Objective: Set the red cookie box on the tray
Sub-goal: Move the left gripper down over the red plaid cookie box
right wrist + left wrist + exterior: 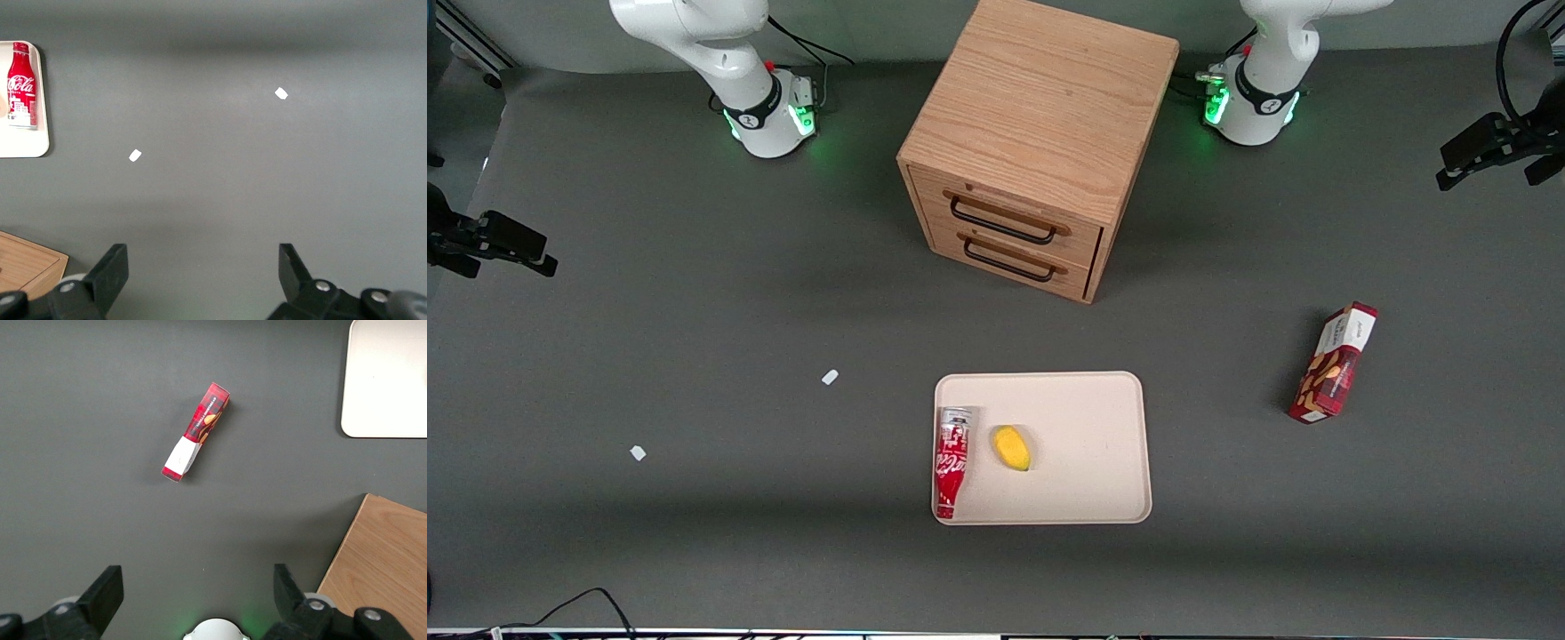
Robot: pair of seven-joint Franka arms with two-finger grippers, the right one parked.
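Your gripper (198, 590) is hanging wide open above the table, well apart from the box (195, 432), which is lying off the tray (383, 400)

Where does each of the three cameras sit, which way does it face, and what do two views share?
Front view: high before the table, looking down at the wooden drawer cabinet, both arm bases showing.
Left wrist view: on the working arm, looking straight down at the slim dark-red cookie box; the open gripper hangs high above the table.
Right wrist view: on the parked arm, looking down at its own fingers.
Shared: the flat beige tray and the box.
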